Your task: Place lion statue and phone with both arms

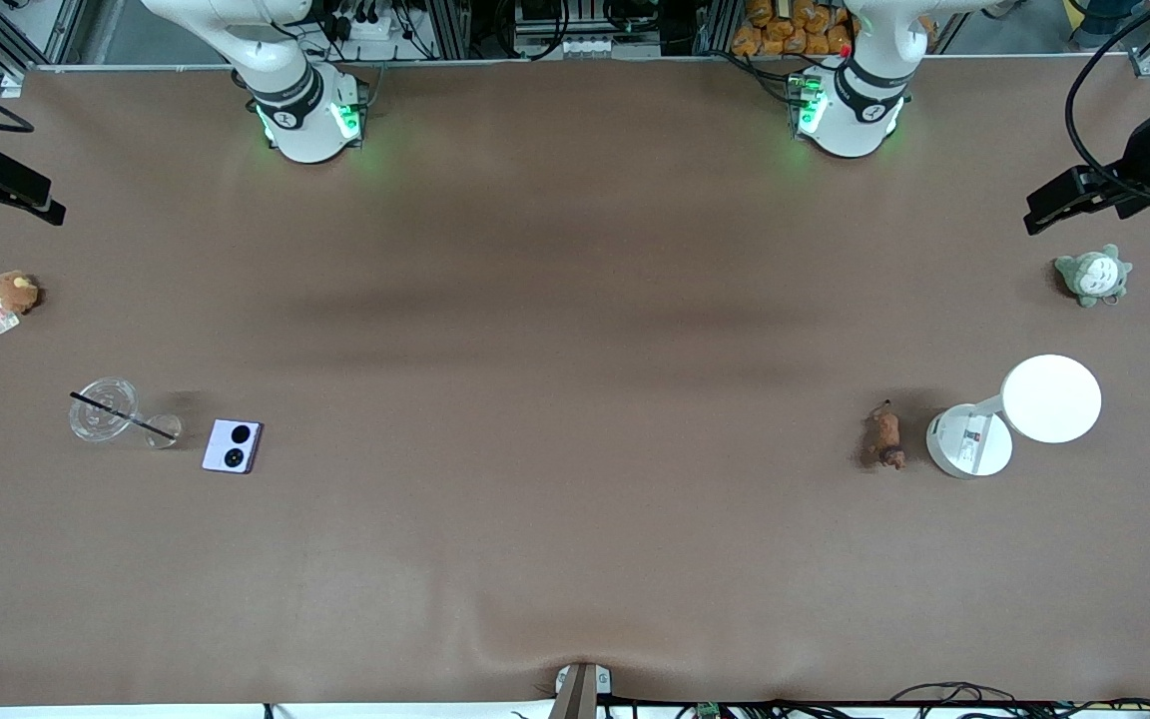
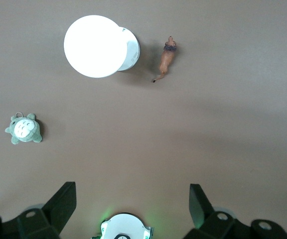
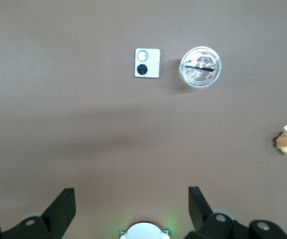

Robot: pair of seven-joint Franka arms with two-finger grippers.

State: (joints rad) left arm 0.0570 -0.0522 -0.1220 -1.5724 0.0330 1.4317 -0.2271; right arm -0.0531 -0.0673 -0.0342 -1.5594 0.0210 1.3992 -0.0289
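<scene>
Both arms parked high at the table ends, lion and phone untouched on the mat.

Left gripper (image 2: 132,209) up over the left arm's end, above the mat beside the plush (image 1: 1092,276), fingers spread wide, nothing held. Right gripper (image 3: 131,209) up over the right arm's end, near the brown plush (image 1: 13,293), likewise wide and empty. Lion (image 1: 883,435) flat on the table (image 1: 575,519) toward the left arm's end, just beside the white lamp (image 1: 1019,414), not touching it. Phone (image 1: 233,445) folded, 2 camera circles up, toward the right arm's end, close beside the clear cup (image 1: 106,409) with its black straw. Green plush farther from the front camera than the lamp.
</scene>
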